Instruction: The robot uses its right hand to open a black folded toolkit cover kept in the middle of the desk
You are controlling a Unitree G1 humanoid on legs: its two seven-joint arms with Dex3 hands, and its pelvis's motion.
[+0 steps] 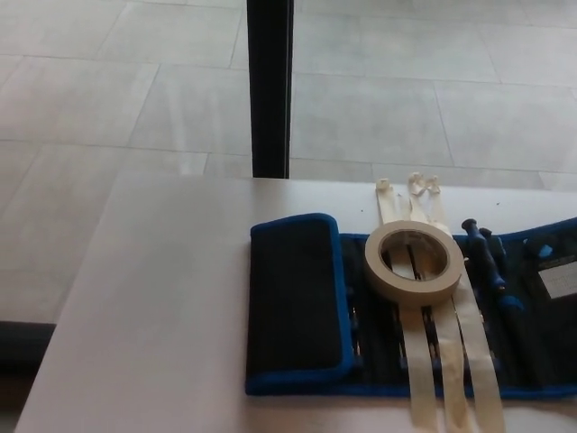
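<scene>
Neither hand showed, so you couldn't tell its fingers' state; the toolkit cover lay mid-desk, right flap flat, left flap folded, tape roll on top — I'd judge the left flap is next.

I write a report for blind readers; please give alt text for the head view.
A black toolkit cover with blue edging lies on a white desk, left flap folded, right side open. A masking tape roll and tape strips lie across it.
</scene>
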